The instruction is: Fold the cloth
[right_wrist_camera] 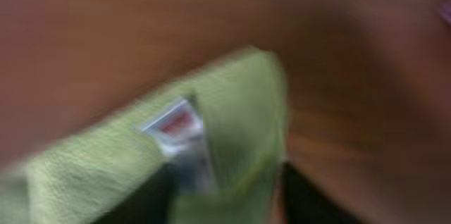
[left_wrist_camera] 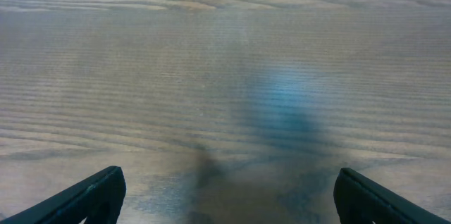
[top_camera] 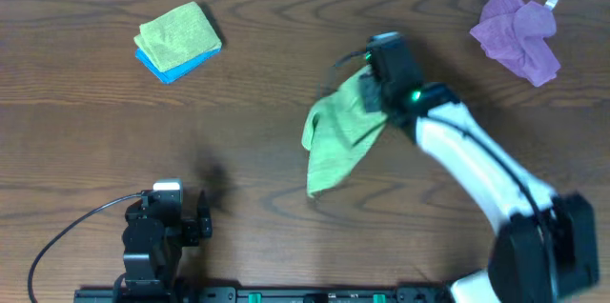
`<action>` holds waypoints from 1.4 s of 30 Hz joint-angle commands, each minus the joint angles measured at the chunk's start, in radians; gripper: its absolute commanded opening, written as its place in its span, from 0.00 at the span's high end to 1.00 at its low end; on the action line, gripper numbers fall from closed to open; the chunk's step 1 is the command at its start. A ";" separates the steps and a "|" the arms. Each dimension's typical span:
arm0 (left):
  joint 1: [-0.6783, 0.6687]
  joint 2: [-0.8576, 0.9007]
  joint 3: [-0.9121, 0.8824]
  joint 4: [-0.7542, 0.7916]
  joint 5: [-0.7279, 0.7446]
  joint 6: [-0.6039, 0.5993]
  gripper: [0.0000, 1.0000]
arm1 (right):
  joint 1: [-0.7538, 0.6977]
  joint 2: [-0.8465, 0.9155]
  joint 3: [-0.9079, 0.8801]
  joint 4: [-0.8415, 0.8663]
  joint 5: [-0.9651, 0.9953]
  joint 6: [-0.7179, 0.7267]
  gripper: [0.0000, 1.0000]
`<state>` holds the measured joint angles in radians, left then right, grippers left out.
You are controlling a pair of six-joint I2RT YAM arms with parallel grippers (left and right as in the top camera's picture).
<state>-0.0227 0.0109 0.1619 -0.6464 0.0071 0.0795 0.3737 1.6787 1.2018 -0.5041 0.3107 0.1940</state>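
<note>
at the near left of the brown wooden counter (top_camera: 86, 141) the left pincer (top_camera: 203, 219) sits low with its jaws wide apart and nothing between them; its wrist view shows only bare wood between the two dark fingers (left_wrist_camera: 84, 196). further back on the left lies a folded pile (top_camera: 178, 39), a yellow-green towel on top of a blue one. near the middle, the green cloth (top_camera: 338, 136) is rumpled and unfolded, stretching from its upper end down toward the near edge. the right pincer (top_camera: 376, 89) is opening at that upper end; its blurred wrist view shows green fabric and a small sewn label (right_wrist_camera: 176, 122) between the fingers. at the far right corner lies a crumpled purple cloth (top_camera: 518, 31).
</note>
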 commanded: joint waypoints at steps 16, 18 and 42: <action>0.003 -0.007 -0.007 -0.005 -0.015 0.010 0.05 | -0.106 -0.005 0.193 -0.237 -0.360 0.029 0.05; 0.003 -0.007 -0.007 -0.005 -0.015 0.010 0.05 | -0.104 0.027 0.191 -0.233 -0.458 0.039 0.07; 0.003 -0.007 -0.007 -0.005 -0.015 0.010 0.05 | -0.005 0.341 0.191 -0.138 -0.819 0.225 0.31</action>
<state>-0.0227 0.0109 0.1619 -0.6468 0.0071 0.0795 0.3431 2.0094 1.3949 -0.6498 -0.4793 0.3946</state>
